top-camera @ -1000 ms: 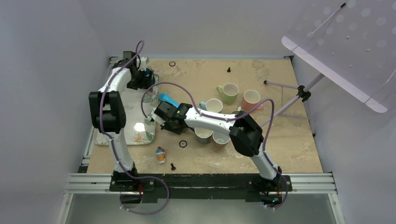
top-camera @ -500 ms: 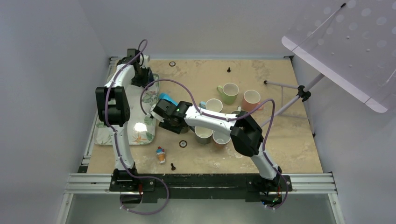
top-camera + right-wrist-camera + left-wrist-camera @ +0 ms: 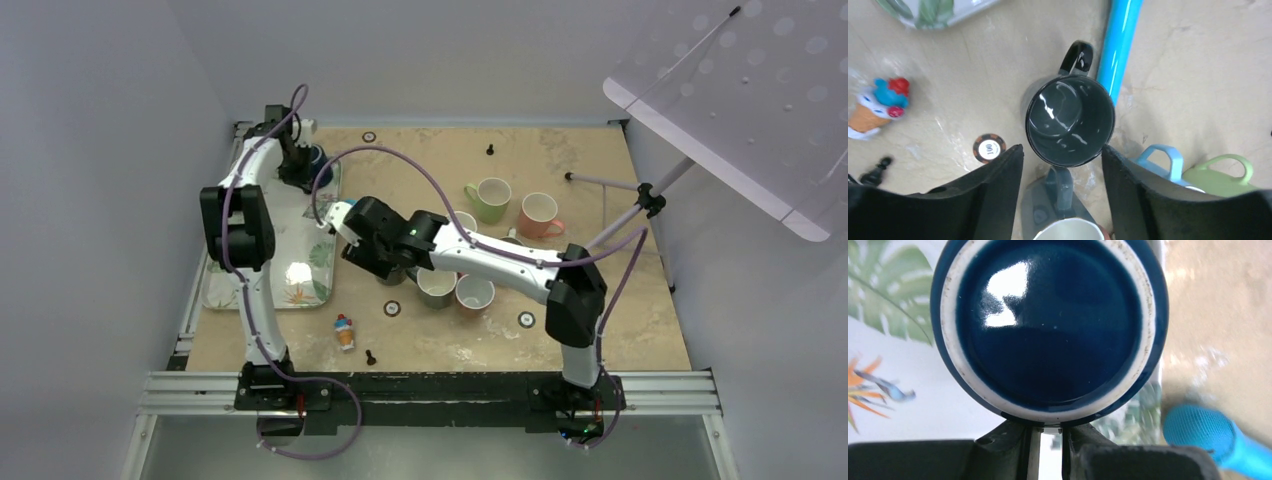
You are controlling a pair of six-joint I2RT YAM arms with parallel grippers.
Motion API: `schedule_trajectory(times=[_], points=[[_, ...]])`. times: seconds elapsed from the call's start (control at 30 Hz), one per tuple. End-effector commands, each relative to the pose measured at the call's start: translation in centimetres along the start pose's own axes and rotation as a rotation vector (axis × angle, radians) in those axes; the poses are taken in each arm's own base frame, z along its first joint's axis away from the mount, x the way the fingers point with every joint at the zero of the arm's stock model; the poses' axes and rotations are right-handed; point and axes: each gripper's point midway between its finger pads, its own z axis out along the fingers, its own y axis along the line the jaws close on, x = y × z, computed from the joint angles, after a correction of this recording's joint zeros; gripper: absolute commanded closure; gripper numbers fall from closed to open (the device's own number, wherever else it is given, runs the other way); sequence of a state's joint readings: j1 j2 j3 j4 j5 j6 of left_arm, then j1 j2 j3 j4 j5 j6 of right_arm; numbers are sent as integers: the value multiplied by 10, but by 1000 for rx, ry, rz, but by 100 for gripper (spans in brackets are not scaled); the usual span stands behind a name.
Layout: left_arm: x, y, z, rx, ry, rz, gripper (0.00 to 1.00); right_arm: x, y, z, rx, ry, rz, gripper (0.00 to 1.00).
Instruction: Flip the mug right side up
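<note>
A dark blue mug [image 3: 1048, 325] stands upside down on the leaf-print tray [image 3: 300, 280], showing its glossy base with a white foot ring. My left gripper [image 3: 1051, 429] is at its near edge, jaws drawn close with the mug's handle pinched between them. From above, the mug [image 3: 315, 156] is at the tray's far corner under the left gripper [image 3: 303, 160]. My right gripper [image 3: 1062, 150] hovers open over a black mug [image 3: 1070, 122] that stands upright on the table. Its fingers [image 3: 998, 190] are clear of that mug.
A blue tube [image 3: 1120, 45] lies beside the black mug. Close around stand a grey mug [image 3: 436, 288], a brown one [image 3: 473, 295], a green one [image 3: 492, 197] and a salmon one [image 3: 540, 213]. An ice-cream toy [image 3: 344, 331] and a poker chip [image 3: 989, 148] lie nearer the front.
The left gripper closed on the blue mug's handle. The right gripper opened off the black mug and its elbow swung to the right.
</note>
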State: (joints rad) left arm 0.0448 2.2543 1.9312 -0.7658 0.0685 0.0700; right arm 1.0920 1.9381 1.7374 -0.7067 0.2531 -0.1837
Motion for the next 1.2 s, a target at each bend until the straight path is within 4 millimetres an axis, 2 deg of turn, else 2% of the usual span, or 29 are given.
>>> schedule_trajectory(times=[0.0, 0.07, 0.17, 0.23, 0.33, 0.37, 0.47, 0.63, 0.73, 0.8, 0.87, 0.93, 1.0, 1.1, 1.13, 1.17], points=[[-38, -7, -105, 175, -233, -63, 100, -60, -19, -46, 31, -289, 129, 35], [-38, -23, -143, 259, -287, -26, 100, -83, -23, -65, 8, -422, 185, 27], [-22, -52, -189, 387, -325, 27, 100, -120, -34, -99, -66, -664, 291, 18], [-10, -71, -221, 462, -360, 54, 100, -138, -37, -122, -218, -814, 376, 14], [7, -96, -265, 565, -421, 88, 100, -149, -53, -149, -432, -995, 518, 5], [12, -104, -281, 596, -445, 99, 100, -150, -63, -153, -468, -1034, 580, 3], [28, -127, -322, 685, -499, 131, 100, -157, -87, -167, -510, -1121, 694, 4], [52, -156, -361, 802, -534, 184, 100, -174, -90, -206, -576, -1281, 647, 7], [61, -168, -370, 861, -533, 198, 100, -182, -84, -224, -649, -1339, 599, 10], [66, -175, -376, 906, -543, 223, 100, -188, -78, -229, -725, -1350, 587, 13], [71, -185, -386, 953, -549, 237, 100, -191, -66, -236, -845, -1368, 548, 19], [74, -193, -396, 998, -580, 266, 100, -193, -60, -243, -920, -1378, 525, 36], [75, -194, -402, 1004, -618, 302, 100, -192, -53, -254, -970, -1387, 477, 56], [82, -194, -402, 1000, -630, 364, 100, -190, -54, -260, -939, -1386, 451, 100], [85, -195, -401, 1003, -624, 372, 99, -189, -56, -260, -907, -1383, 448, 100], [87, -194, -399, 999, -613, 371, 82, -188, -59, -260, -868, -1376, 448, 100]])
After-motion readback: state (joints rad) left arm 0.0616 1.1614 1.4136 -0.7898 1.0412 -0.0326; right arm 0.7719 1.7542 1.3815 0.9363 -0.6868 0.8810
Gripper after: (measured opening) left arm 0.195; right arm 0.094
